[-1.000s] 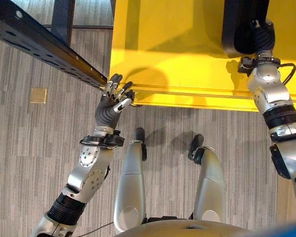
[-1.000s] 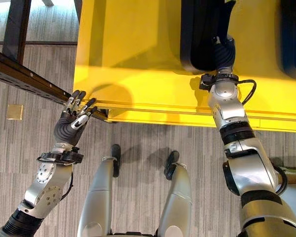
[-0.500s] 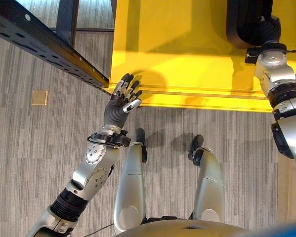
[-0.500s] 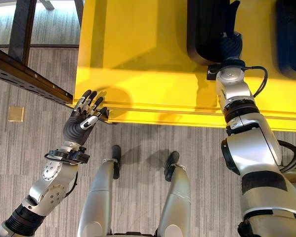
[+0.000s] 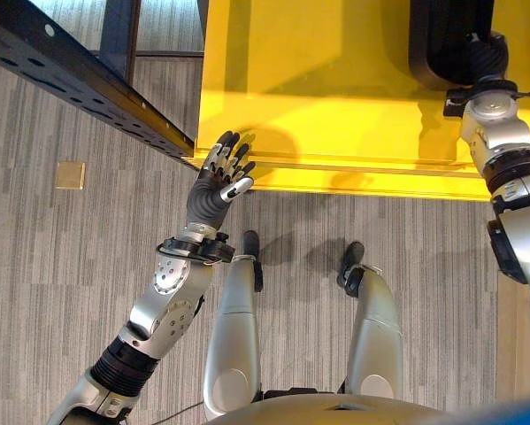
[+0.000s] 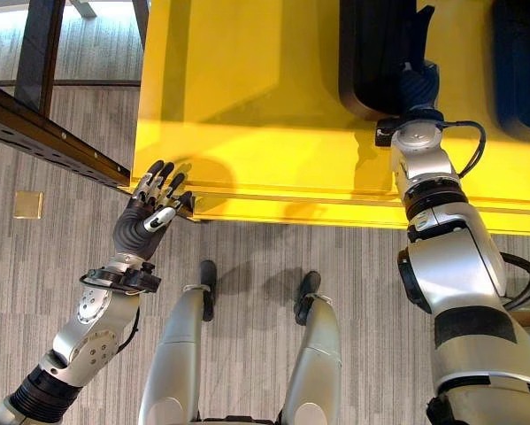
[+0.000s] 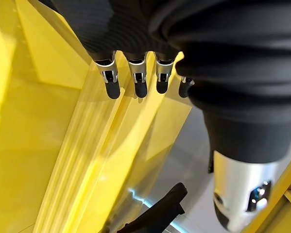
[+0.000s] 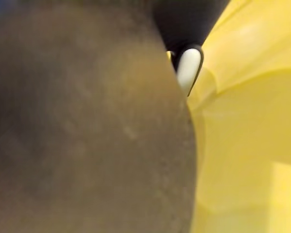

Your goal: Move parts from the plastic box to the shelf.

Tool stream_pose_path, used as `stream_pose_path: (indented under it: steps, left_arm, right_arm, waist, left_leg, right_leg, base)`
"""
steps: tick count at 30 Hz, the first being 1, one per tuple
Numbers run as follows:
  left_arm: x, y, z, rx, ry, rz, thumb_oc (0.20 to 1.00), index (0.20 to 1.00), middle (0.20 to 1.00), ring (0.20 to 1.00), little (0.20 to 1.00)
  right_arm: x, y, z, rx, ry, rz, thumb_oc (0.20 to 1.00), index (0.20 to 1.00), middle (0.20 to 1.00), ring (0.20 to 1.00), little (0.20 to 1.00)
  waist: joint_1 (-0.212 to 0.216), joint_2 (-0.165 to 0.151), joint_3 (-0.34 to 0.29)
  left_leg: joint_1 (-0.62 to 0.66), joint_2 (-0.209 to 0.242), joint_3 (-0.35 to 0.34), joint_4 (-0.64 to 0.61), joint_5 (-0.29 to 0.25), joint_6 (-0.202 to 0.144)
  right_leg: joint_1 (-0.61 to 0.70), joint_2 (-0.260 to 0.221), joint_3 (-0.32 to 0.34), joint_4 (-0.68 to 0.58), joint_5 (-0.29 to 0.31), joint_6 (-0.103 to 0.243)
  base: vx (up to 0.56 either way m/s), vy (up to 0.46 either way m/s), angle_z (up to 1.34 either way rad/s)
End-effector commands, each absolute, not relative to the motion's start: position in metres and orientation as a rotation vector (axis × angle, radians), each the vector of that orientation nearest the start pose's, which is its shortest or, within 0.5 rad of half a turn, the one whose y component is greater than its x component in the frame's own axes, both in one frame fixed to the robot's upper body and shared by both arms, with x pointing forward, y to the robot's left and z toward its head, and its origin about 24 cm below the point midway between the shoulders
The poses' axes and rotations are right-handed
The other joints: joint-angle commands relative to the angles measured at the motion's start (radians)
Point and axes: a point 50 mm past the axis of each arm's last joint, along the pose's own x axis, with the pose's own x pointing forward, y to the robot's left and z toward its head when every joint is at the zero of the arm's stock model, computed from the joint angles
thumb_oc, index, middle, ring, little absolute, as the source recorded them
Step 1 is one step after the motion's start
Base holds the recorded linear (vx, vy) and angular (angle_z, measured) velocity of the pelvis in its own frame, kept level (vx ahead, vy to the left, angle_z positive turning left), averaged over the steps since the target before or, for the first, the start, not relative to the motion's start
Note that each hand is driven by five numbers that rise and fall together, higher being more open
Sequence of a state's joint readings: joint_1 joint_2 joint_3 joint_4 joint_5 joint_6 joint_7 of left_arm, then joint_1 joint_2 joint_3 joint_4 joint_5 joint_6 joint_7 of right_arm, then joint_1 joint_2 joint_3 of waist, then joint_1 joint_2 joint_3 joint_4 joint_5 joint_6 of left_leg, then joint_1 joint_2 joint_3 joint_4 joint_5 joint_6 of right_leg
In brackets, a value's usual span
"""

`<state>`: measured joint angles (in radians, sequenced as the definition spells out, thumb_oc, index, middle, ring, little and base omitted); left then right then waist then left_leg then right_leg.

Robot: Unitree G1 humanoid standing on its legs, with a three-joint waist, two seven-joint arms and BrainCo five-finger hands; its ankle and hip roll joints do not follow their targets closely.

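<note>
The robot's right hand (image 6: 417, 87) reaches into the big yellow plastic box (image 5: 335, 106), onto a long black part (image 6: 375, 53) at its far side; its fingers are closed on the part. The left hand (image 5: 213, 188), fingers spread, hovers at the box's near left corner beside the dark metal shelf beam (image 5: 79, 84). The robot should next open its right hand and let go of the part.

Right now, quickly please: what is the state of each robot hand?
Left robot hand: open, fingers straight, holding nothing, at the rim of the yellow plastic box.
Right robot hand: closed, gripping the black part.
</note>
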<state>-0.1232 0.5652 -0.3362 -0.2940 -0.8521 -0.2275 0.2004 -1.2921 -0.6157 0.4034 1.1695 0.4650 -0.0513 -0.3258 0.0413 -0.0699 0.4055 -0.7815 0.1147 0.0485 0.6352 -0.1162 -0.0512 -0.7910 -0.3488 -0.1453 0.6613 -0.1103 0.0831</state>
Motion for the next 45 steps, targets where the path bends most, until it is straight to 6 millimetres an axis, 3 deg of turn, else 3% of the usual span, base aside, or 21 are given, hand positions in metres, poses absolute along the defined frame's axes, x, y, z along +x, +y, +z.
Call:
stream_pose_path:
  steps: [1,15,16,17,19,20,28,29,33,37,45]
  left_arm:
    - [0.227,0.135,0.257,-0.498,-0.955,-0.501,1.000,1.000,1.000,1.000,1.000]
    - [0.227,0.136,0.256,-0.505,-0.952,-0.493,1.000,1.000,1.000,1.000,1.000]
    - [0.227,0.135,0.256,-0.507,-0.947,-0.494,1.000,1.000,1.000,1.000,1.000]
    - [0.227,0.135,0.255,-0.506,-0.947,-0.494,1.000,1.000,1.000,1.000,1.000]
    - [0.227,0.135,0.255,-0.505,-0.947,-0.493,1.000,1.000,1.000,1.000,1.000]
    - [0.227,0.135,0.255,-0.505,-0.944,-0.493,1.000,1.000,1.000,1.000,1.000]
    - [0.227,0.136,0.254,-0.505,-0.940,-0.491,1.000,1.000,1.000,1.000,1.000]
    - [0.227,0.137,0.254,-0.501,-0.942,-0.488,1.000,1.000,1.000,1.000,1.000]
    - [0.226,0.139,0.255,-0.507,-0.949,-0.474,1.000,1.000,1.000,1.000,1.000]
    - [0.227,0.141,0.255,-0.508,-0.955,-0.460,1.000,1.000,1.000,1.000,1.000]
    - [0.227,0.145,0.252,-0.514,-0.948,-0.435,1.000,1.000,1.000,1.000,1.000]
  right_arm:
    - [0.407,-0.274,0.235,-0.343,-0.126,-0.501,0.200,0.200,0.200,0.200,0.200]
    - [0.408,-0.273,0.229,-0.339,-0.106,-0.501,0.200,0.200,0.200,0.200,0.200]
    - [0.408,-0.271,0.228,-0.328,-0.108,-0.488,0.360,0.360,0.360,0.360,0.360]
    - [0.408,-0.271,0.228,-0.333,-0.107,-0.482,1.000,1.000,1.000,1.000,1.000]
    - [0.408,-0.272,0.228,-0.339,-0.106,-0.483,1.000,1.000,1.000,1.000,1.000]
    - [0.408,-0.273,0.228,-0.348,-0.104,-0.485,1.000,1.000,1.000,1.000,1.000]
    - [0.405,-0.279,0.229,-0.383,-0.105,-0.508,1.000,1.000,1.000,1.000,1.000]
    - [0.404,-0.282,0.236,-0.427,-0.119,-0.523,1.000,1.000,1.000,1.000,1.000]
    - [0.399,-0.286,0.263,-0.431,-0.232,-0.548,1.000,1.000,1.000,1.000,1.000]
    - [0.393,-0.283,0.272,-0.412,-0.314,-0.530,1.000,1.000,1.000,1.000,1.000]
    - [0.385,-0.291,0.259,-0.355,-0.324,-0.532,1.000,1.000,1.000,1.000,1.000]
  waist:
    - [-0.036,0.052,-0.045]
    - [-0.035,0.052,-0.036]
    - [-0.035,0.052,-0.036]
    - [-0.035,0.051,-0.035]
    - [-0.034,0.052,-0.034]
    - [-0.033,0.055,-0.036]
    - [-0.034,0.053,-0.034]
    - [-0.034,0.051,-0.031]
    - [-0.041,0.045,-0.033]
    - [-0.050,0.040,-0.037]
    - [-0.054,0.038,-0.035]
  left_leg:
    - [0.093,0.106,-0.087,-0.015,-0.095,-0.093]
    - [0.095,0.107,-0.085,-0.013,-0.093,-0.094]
    - [0.095,0.108,-0.084,-0.013,-0.093,-0.093]
    - [0.095,0.107,-0.085,-0.013,-0.093,-0.093]
    - [0.095,0.108,-0.085,-0.009,-0.094,-0.093]
    - [0.107,0.113,-0.087,-0.006,-0.121,-0.099]
    - [0.112,0.113,-0.085,-0.011,-0.119,-0.098]
    - [0.099,0.108,-0.084,-0.015,-0.091,-0.092]
    - [0.099,0.110,-0.084,-0.015,-0.092,-0.092]
    - [0.107,0.110,-0.084,-0.021,-0.093,-0.093]
    - [0.104,0.112,-0.083,-0.015,-0.097,-0.092]
  right_leg:
    - [0.053,-0.020,0.052,-0.019,-0.003,0.059]
    - [0.059,-0.015,0.054,-0.021,-0.003,0.057]
    - [0.059,-0.015,0.053,-0.020,-0.003,0.057]
    - [0.059,-0.015,0.054,-0.020,-0.004,0.056]
    - [0.059,-0.015,0.054,-0.017,-0.006,0.056]
    - [0.067,-0.014,0.055,-0.004,-0.033,0.064]
    - [0.072,-0.010,0.054,-0.007,-0.031,0.064]
    - [0.063,-0.012,0.055,-0.019,-0.005,0.057]
    - [0.067,-0.012,0.055,-0.022,-0.005,0.058]
    - [0.074,-0.011,0.055,-0.029,-0.004,0.059]
    - [0.074,-0.008,0.059,-0.029,-0.003,0.059]
  base:
    - [0.00,0.000,0.00]
    - [0.00,0.000,0.00]
    - [0.00,0.000,0.00]
    - [0.00,0.000,0.00]
    - [0.04,-0.003,0.00]
    - [0.09,-0.005,0.00]
    - [0.00,-0.002,0.00]
    - [-0.07,-0.003,-0.01]
    - [-0.02,-0.001,0.00]
    - [0.00,0.000,0.00]
    - [0.00,0.000,0.00]
